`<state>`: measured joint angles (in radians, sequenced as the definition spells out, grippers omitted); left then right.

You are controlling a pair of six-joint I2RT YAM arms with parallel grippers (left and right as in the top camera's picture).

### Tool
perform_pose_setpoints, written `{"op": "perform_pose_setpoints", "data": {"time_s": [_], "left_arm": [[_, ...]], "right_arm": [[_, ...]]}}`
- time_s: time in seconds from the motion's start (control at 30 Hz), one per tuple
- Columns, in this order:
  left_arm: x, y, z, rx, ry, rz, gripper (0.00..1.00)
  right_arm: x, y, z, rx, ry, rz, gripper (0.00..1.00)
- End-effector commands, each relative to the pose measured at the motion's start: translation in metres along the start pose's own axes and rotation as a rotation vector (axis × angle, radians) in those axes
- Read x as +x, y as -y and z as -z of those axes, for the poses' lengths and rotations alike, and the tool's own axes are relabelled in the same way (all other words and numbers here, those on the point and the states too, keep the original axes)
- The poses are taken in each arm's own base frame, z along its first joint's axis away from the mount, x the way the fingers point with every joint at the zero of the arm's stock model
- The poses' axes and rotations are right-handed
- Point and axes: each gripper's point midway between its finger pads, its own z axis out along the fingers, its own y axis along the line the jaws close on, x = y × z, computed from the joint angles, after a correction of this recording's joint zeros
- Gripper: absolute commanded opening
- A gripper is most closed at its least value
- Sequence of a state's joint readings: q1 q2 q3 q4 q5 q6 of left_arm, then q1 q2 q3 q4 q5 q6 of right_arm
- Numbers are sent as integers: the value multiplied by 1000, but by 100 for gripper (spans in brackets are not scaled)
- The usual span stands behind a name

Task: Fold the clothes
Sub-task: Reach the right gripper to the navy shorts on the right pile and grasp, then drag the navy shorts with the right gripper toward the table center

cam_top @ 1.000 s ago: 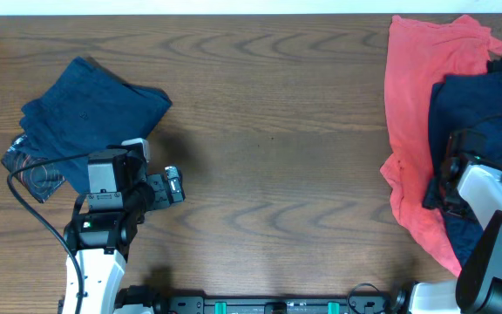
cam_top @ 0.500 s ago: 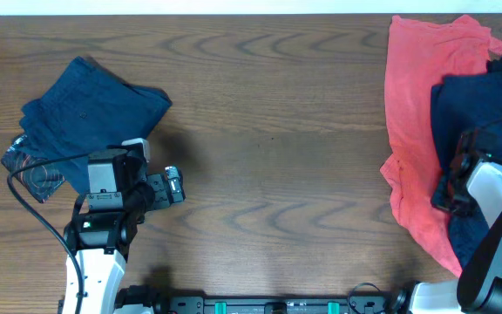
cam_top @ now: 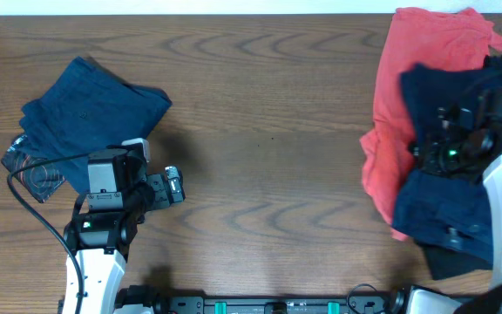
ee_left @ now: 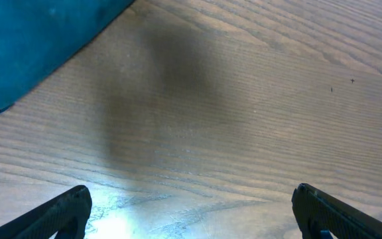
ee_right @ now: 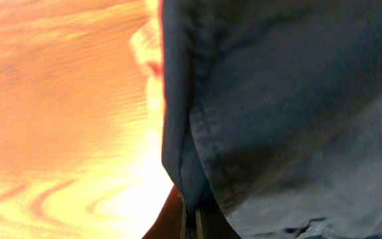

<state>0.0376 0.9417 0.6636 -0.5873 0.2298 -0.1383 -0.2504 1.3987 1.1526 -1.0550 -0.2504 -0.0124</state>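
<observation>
The clothes lie in two places. A folded navy piece (cam_top: 90, 109) rests at the table's left, with a patterned item (cam_top: 26, 170) under its near corner. At the right, a coral-red T-shirt (cam_top: 389, 105) lies under a dark navy garment (cam_top: 438, 205), and black cloth (cam_top: 460, 262) shows at the near right. My right gripper (cam_top: 447, 153) is shut on an edge fold of that navy garment (ee_right: 277, 99), which is pinched between the fingers (ee_right: 191, 222). My left gripper (ee_left: 191, 219) hovers open over bare wood just right of the folded navy piece (ee_left: 32, 40).
The wooden table (cam_top: 268, 131) spans the view between the two piles. The right pile reaches the table's right and far edges. A black cable (cam_top: 37, 196) loops beside the left arm (cam_top: 111, 187).
My right gripper closed on the navy garment and moved away from the near edge and leftward, lifting it. The coral-red shirt was dragged and bunched to the left. The left arm stayed still.
</observation>
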Motion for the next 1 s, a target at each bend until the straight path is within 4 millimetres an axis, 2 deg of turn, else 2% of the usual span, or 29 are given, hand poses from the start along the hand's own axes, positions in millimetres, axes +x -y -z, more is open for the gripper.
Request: {"op": "perform_pose_setpoints", "data": {"time_s": [0.0, 0.13, 0.23, 0.3, 0.43, 0.53, 0.6, 0.63, 0.67, 0.73, 0.77, 0.83, 0.9, 0.97], "left_arm": [[-8, 2, 5, 4, 20, 9, 98], [-8, 2, 5, 4, 20, 8, 98], [-8, 2, 5, 4, 19, 9, 98], [-8, 2, 5, 4, 19, 9, 98], [-8, 2, 5, 4, 19, 9, 98], [-8, 2, 5, 4, 19, 9, 98], [-8, 2, 5, 4, 19, 9, 98], [-8, 2, 5, 4, 19, 9, 98], [-8, 2, 5, 4, 19, 9, 98], [-8, 2, 5, 4, 19, 9, 98], [-8, 2, 5, 4, 19, 9, 98], [-8, 2, 5, 4, 19, 9, 98], [-8, 2, 5, 4, 19, 9, 98], [-8, 2, 5, 4, 19, 9, 98]], "right_arm": [[-2, -42, 14, -114, 47, 144, 1], [-11, -52, 24, -120, 120, 191, 1], [-19, -53, 31, -116, 167, 203, 2], [-22, -51, 33, -97, 186, 206, 6], [-22, -47, 32, -75, 184, 204, 3], [-19, -47, 32, -76, 173, 201, 9], [-17, -49, 32, -85, 165, 201, 7], [-15, -53, 32, -110, 159, 207, 1], [-11, -65, 33, -182, 152, 254, 1], [6, -111, 46, -450, 156, 453, 1], [15, -136, 60, -612, 178, 545, 1], [25, -169, 84, -837, 226, 633, 1], [26, -184, 91, -902, 251, 682, 1], [26, -197, 89, -901, 276, 760, 1]]}}
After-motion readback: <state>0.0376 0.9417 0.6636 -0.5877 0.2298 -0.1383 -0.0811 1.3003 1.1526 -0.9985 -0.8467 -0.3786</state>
